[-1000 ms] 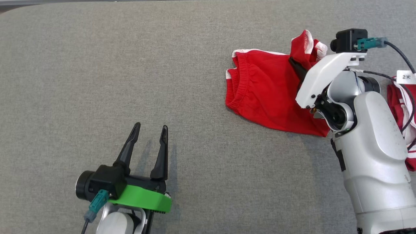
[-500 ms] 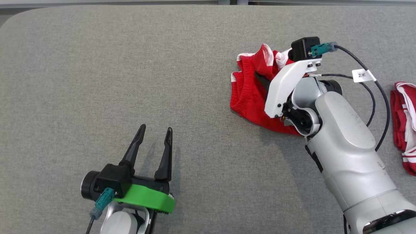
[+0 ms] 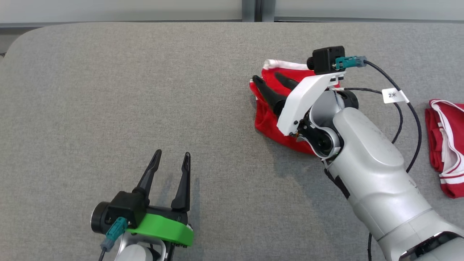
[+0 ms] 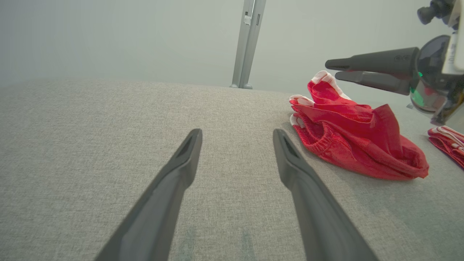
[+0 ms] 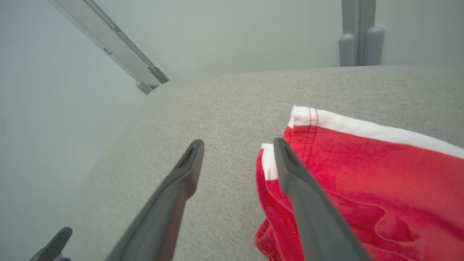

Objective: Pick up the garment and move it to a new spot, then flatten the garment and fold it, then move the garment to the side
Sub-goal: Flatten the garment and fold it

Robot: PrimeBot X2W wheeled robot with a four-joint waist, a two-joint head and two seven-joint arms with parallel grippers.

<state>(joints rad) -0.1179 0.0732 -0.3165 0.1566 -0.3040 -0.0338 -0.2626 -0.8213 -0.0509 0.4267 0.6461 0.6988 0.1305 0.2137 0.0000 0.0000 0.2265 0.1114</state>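
Head view: a grey cloth-covered table (image 3: 108,90) runs to a straight far edge and a rounded far-left corner, with wide bare surface across its left and middle. The red shorts (image 3: 266,121), trimmed in white, lie crumpled right of centre, towards the far edge. The right gripper (image 3: 269,79) hangs over them with its fingers spread and nothing between them. A black cable (image 3: 413,116) with a white tag loops off its wrist. A second red garment (image 3: 444,145) lies at the table's right edge, apart from the shorts. The left gripper (image 3: 172,154) sits at the near left over bare cloth, fingers parted and empty.

Left wrist view: the left gripper (image 4: 235,134) stands spread above the table (image 4: 90,127). The red shorts (image 4: 355,145) sit heaped to the right, elastic waistband facing this camera, and the right gripper (image 4: 331,70) is above them, clear of the fabric. A grey post (image 4: 248,43) rises behind the far edge.

Right wrist view: the right gripper (image 5: 238,143) is spread wide, one finger over the red shorts (image 5: 362,188) at their white-trimmed edge, the other over bare table (image 5: 217,98) near the rounded corner.
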